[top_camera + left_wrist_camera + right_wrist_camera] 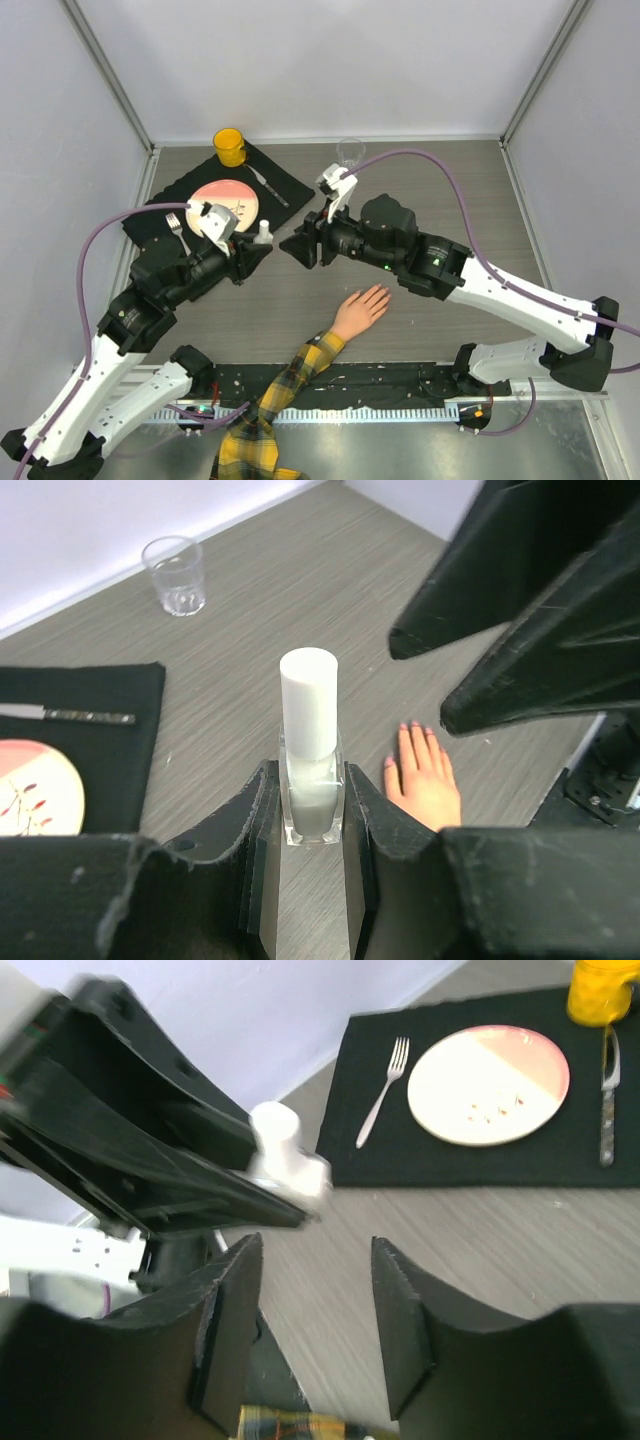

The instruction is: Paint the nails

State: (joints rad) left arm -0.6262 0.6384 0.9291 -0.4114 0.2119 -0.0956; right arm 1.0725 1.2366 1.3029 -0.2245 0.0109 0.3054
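Observation:
The peach mannequin hand (362, 310) lies palm down on the table, its arm in a yellow-black plaid sleeve (290, 375). In the left wrist view the hand (425, 785) shows pinkish nails (403, 726) at its fingertips. My left gripper (255, 250) is shut on a small clear bottle (312, 790) with a white cap (308, 700), held upright. My right gripper (300, 247) faces it from the right, open with nothing between its fingers (225, 1320), a short way from the cap (280, 1140). The right gripper's fingers (520, 620) loom at the upper right of the left wrist view.
A black placemat (285, 180) at the back left carries a pink-white plate (225, 205), a fork (176, 230), a knife (268, 186) and a yellow cup (229, 146). A clear glass (350, 150) stands at the back centre. Grey walls enclose the table.

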